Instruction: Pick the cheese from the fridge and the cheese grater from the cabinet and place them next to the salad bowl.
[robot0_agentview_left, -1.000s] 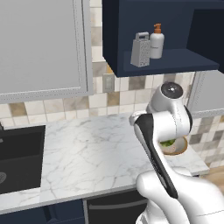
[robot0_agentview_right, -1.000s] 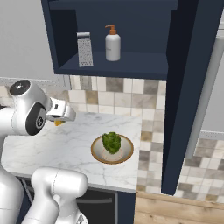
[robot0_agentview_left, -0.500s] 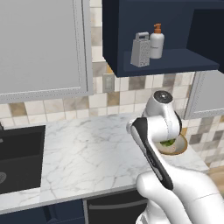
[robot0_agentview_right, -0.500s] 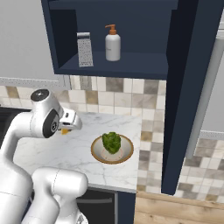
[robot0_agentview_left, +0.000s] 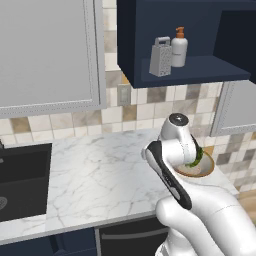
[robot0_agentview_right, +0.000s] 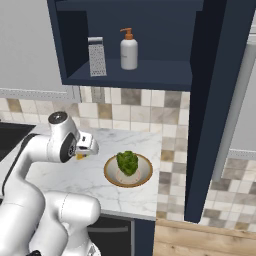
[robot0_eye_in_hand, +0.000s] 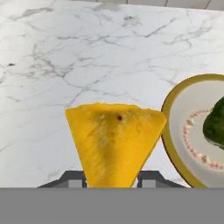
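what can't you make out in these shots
- Gripper, hand view: fingertips visible on either side of the cheese; whether the wedge touches the counter is unclear.
- Salad bowl, left base view: mostly behind the arm.
- Salad bowl, hand view: cut off by the right edge.
- Cheese grater, right base view: too small to read its holes.
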